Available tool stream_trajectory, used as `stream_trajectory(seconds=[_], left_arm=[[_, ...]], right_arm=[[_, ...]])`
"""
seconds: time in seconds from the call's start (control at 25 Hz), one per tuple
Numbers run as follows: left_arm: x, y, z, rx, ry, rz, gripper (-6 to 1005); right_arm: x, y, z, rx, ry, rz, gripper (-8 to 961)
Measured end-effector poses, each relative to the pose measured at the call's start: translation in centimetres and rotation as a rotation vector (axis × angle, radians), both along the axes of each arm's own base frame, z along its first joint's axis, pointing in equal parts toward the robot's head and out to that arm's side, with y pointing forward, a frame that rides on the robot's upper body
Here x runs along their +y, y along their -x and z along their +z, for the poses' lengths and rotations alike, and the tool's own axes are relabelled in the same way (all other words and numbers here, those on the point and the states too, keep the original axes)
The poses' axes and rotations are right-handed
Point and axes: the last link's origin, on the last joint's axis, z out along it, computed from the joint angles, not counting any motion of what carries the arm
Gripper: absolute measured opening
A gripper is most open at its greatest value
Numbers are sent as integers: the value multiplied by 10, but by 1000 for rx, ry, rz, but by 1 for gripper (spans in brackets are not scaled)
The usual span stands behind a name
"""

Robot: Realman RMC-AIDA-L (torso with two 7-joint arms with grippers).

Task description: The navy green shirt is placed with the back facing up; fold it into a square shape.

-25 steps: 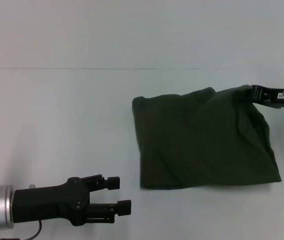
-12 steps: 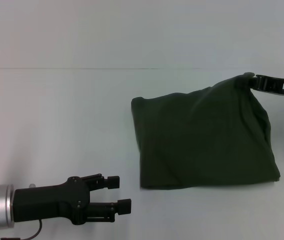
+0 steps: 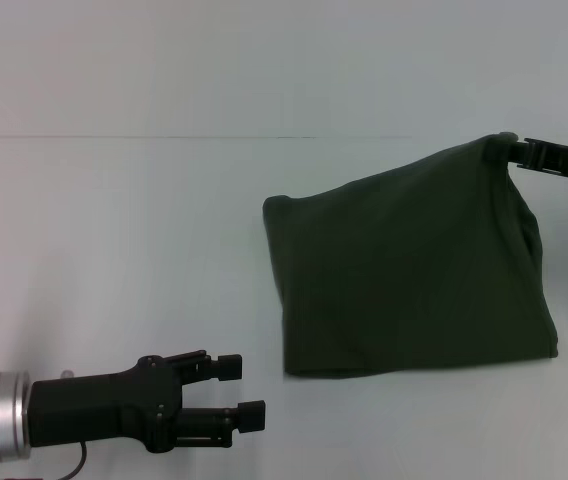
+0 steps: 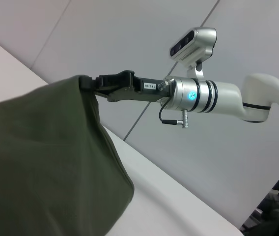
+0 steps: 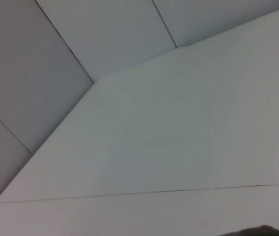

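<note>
the right gripper (image 3: 512, 150) fingertips are buried in the navy green shirt (image 3: 409, 275); its arm runs off-frame.

Folded navy green shirt (image 3: 409, 275) lies right of centre on white table (image 3: 144, 220). Right gripper (image 3: 516, 150) pinches its far right corner, lifted. Left gripper (image 3: 232, 392) hovers near left, fingers parted.

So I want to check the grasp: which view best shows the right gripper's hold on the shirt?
The left wrist view: the right gripper pinches the raised corner of the navy green shirt there, seen side-on. The head view shows it only at the frame edge. The right wrist view shows mostly bare table.
</note>
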Motion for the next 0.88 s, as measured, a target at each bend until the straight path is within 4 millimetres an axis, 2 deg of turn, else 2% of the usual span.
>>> stream_trajectory(seconds=[0.16,0.64,0.88], left_arm=[[-1,0,0,-3,4,0,920],[-2,-2,-3,-4,14,-5,920],[-2,-2,-3,-5,15,-5,921]], right_arm=[[0,-7,0,0,-22,-31,86],[1,-25,-18,-45,-65,-132,113],[3,-27,-22,-74,-86,-149,126]])
